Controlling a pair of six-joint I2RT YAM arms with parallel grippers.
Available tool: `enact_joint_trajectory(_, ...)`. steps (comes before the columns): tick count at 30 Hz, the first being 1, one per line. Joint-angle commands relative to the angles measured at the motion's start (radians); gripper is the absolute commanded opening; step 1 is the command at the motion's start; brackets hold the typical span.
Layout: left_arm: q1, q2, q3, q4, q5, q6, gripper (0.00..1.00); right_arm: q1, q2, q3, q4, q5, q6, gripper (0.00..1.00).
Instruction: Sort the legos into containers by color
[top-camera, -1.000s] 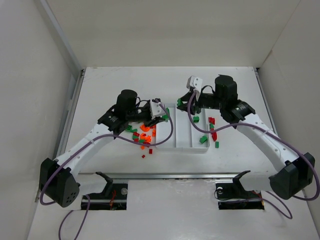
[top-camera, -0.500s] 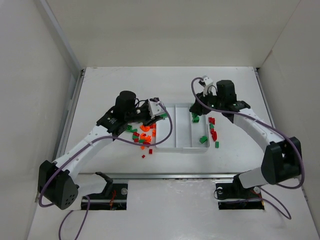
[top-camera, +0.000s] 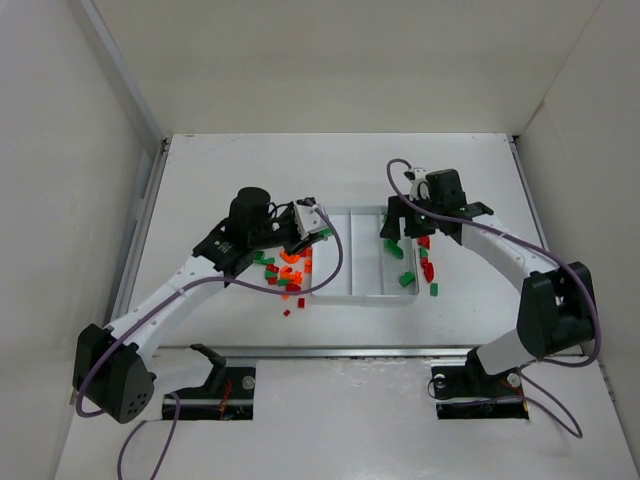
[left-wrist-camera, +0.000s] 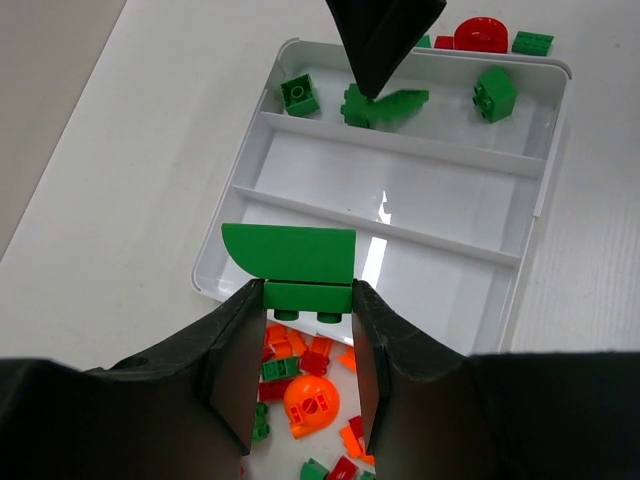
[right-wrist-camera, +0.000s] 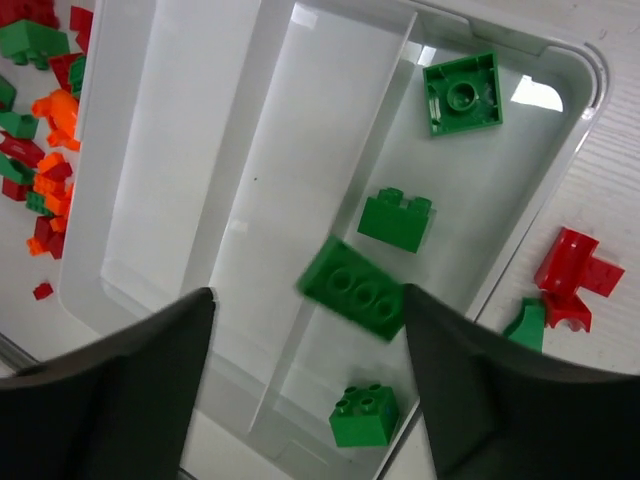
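Observation:
The white tray (top-camera: 362, 262) has three long containers side by side. My right gripper (right-wrist-camera: 305, 330) hangs open above its right-hand container (right-wrist-camera: 480, 180), and a blurred green brick (right-wrist-camera: 355, 288) is loose in the air between the fingers. Three more green bricks (right-wrist-camera: 396, 220) lie in that container. My left gripper (left-wrist-camera: 305, 300) is shut on a green lego with a curved top (left-wrist-camera: 295, 265), held over the tray's left edge (left-wrist-camera: 215, 275). Beneath it lies the heap of red, green and orange legos (top-camera: 285, 270). From above, the left gripper (top-camera: 318, 228) and right gripper (top-camera: 398, 224) flank the tray.
Red legos (top-camera: 427, 265) and a green one (top-camera: 433, 289) lie on the table just right of the tray. A red piece (right-wrist-camera: 575, 275) and a green piece (right-wrist-camera: 525, 325) sit by the tray's rim. White walls close in the table on both sides.
The right arm swung down over the tray's right container and its gripper opened, letting the green brick go. The left arm barely moved and kept its green lego.

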Motion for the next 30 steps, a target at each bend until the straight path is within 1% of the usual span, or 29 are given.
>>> enact_joint_trajectory(1, -0.007, -0.04, -0.02, 0.062, 0.003, -0.022, 0.0, 0.005, -0.036, 0.0, -0.022, 0.041, -0.007, 0.87)
enact_joint_trajectory(4, -0.007, -0.04, -0.02, 0.063, 0.003, -0.022, 0.0, 0.005, -0.071, 0.009, -0.032, 0.031, -0.02, 0.99)
enact_joint_trajectory(5, -0.007, -0.04, -0.02, 0.063, 0.012, -0.01, 0.0, 0.005, -0.088, 0.009, -0.032, 0.018, -0.03, 1.0)
enact_joint_trajectory(8, -0.007, -0.04, -0.02, 0.072, 0.031, 0.03, 0.0, 0.005, -0.149, 0.064, -0.042, 0.008, -0.039, 1.0)
enact_joint_trajectory(9, -0.007, -0.04, -0.02, 0.081, 0.031, 0.042, 0.0, 0.032, -0.158, 0.123, -0.077, 0.008, -0.059, 1.0)
enact_joint_trajectory(11, -0.007, -0.04, -0.02, 0.081, 0.04, 0.085, 0.0, 0.075, -0.158, 0.189, -0.115, -0.003, -0.099, 1.0)
enact_joint_trajectory(12, -0.007, -0.04, -0.02, 0.081, 0.049, 0.101, 0.0, 0.109, -0.158, 0.234, -0.115, -0.067, -0.099, 1.0)
enact_joint_trajectory(13, -0.007, -0.04, -0.02, 0.093, 0.049, 0.113, 0.0, 0.12, -0.158, 0.243, -0.1, -0.113, -0.099, 1.0)
enact_joint_trajectory(14, -0.007, -0.04, -0.02, 0.093, 0.049, 0.125, 0.0, 0.12, -0.158, 0.243, -0.073, -0.162, -0.074, 1.0)
enact_joint_trajectory(15, -0.007, -0.04, -0.02, 0.102, 0.049, 0.148, 0.0, 0.132, -0.167, 0.243, 0.016, -0.263, -0.051, 1.0)
enact_joint_trajectory(16, -0.007, -0.04, -0.02, 0.102, 0.049, 0.148, 0.0, 0.132, -0.168, 0.218, 0.07, -0.308, -0.022, 1.0)
enact_joint_trajectory(17, -0.007, -0.04, -0.009, 0.113, 0.049, 0.159, 0.0, 0.132, -0.168, 0.202, 0.127, -0.349, 0.042, 1.0)
enact_joint_trajectory(19, -0.007, -0.031, 0.0, 0.113, 0.049, 0.17, 0.0, 0.152, -0.149, 0.19, 0.219, -0.409, 0.088, 1.0)
enact_joint_trajectory(24, -0.043, -0.022, 0.02, 0.124, 0.04, 0.194, 0.0, 0.198, -0.053, 0.276, 0.219, -0.462, 0.101, 1.0)
enact_joint_trajectory(27, -0.043, -0.022, 0.032, 0.142, 0.087, 0.185, 0.0, 0.21, -0.02, 0.311, 0.219, -0.486, 0.131, 1.0)
enact_joint_trajectory(30, -0.054, -0.022, 0.023, 0.185, 0.1, 0.132, 0.0, 0.21, -0.008, 0.326, 0.208, -0.486, 0.145, 0.99)
